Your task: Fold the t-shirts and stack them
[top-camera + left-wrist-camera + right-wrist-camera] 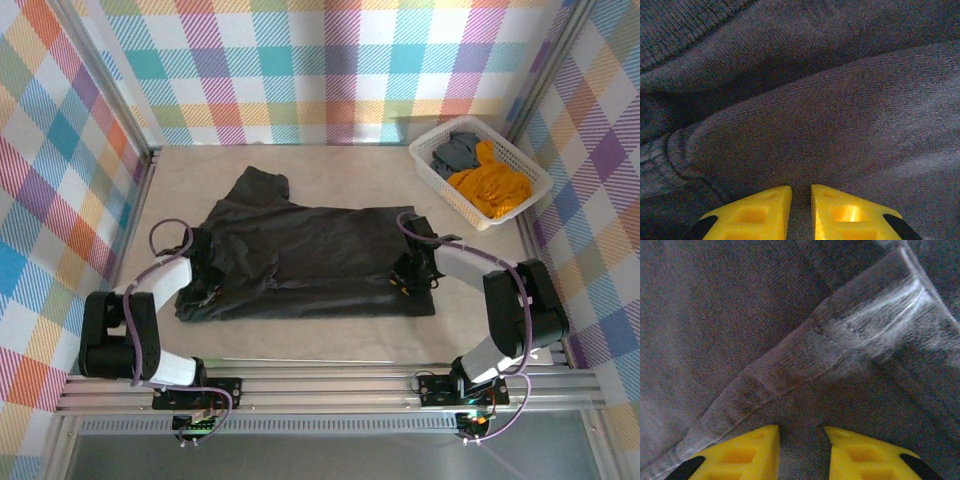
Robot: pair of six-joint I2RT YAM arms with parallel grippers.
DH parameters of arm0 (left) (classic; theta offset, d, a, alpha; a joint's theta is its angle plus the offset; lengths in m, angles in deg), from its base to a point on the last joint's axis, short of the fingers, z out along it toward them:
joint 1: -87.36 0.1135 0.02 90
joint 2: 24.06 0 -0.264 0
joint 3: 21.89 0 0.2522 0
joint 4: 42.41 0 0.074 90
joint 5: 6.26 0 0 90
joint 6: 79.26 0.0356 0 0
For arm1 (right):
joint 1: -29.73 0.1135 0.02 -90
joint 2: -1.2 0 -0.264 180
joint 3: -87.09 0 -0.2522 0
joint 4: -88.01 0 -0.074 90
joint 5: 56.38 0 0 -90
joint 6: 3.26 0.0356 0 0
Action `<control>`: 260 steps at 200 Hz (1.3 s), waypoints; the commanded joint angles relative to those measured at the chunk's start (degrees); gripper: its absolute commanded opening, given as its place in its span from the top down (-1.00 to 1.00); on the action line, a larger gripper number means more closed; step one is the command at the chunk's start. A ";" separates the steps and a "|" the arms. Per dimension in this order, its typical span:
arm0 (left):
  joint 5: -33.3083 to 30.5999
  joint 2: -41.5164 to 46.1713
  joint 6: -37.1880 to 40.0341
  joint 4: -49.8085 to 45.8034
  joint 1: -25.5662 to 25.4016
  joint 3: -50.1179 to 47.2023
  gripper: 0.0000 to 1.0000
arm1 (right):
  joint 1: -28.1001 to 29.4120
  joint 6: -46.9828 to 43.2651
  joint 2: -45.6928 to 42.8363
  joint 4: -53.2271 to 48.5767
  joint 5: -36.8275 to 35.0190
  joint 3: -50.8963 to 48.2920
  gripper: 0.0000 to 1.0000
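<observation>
Black t-shirt (300, 255): long axis left-right across counter (330, 338).
Left gripper (801, 192): opening at left end.
Right gripper (801, 432): at right hem, grip unclear.

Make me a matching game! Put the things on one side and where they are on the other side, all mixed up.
Things:
1. black t-shirt
2. orange t-shirt
3. grey t-shirt
4. white basket

Places:
A. in the basket, at its far end
B. at the far right corner of the table
C. spread out in the middle of the table
D. in the basket, at its near end

Pairs: 1-C, 2-D, 3-A, 4-B
</observation>
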 commanded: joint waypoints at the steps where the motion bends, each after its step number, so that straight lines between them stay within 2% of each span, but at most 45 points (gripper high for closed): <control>1: -2.78 3.31 -2.60 -5.44 0.48 -5.59 0.59 | 0.20 2.61 -1.73 -7.05 0.62 -5.63 0.39; 102: -2.48 9.88 -2.10 -8.14 0.49 -8.55 0.58 | 0.90 7.20 -14.15 -10.69 0.94 -12.58 0.37; 128: -3.65 14.89 -1.95 -14.15 0.37 -4.06 0.55 | 0.90 1.43 -16.64 -9.15 -0.55 -8.35 0.29; 154: -5.97 18.38 -0.38 -18.73 0.39 6.05 0.34 | -0.17 -8.15 -18.09 -8.69 -2.03 -0.65 0.00; 168: -5.04 14.09 1.93 -16.60 0.40 12.55 0.26 | -3.51 -13.15 -16.19 -7.28 0.03 3.09 -0.08; 184: -0.04 4.44 6.12 -10.94 0.31 20.24 0.21 | -7.74 -17.96 -12.60 -2.06 4.79 5.88 -0.09; 195: 1.18 -3.02 8.97 -8.87 0.15 26.56 0.23 | -9.46 -21.28 -9.10 0.70 7.05 8.74 -0.09; 214: 2.13 -13.83 14.22 -3.67 0.13 36.22 0.24 | -10.58 -25.14 -2.94 0.57 8.92 15.01 -0.07; 235: 6.54 -24.18 20.69 5.29 0.06 43.86 0.23 | -11.37 -27.12 1.88 1.54 11.18 19.35 -0.10; 260: 7.92 -36.25 26.97 7.78 0.05 54.49 0.21 | -12.16 -28.22 6.03 1.27 12.98 23.46 -0.14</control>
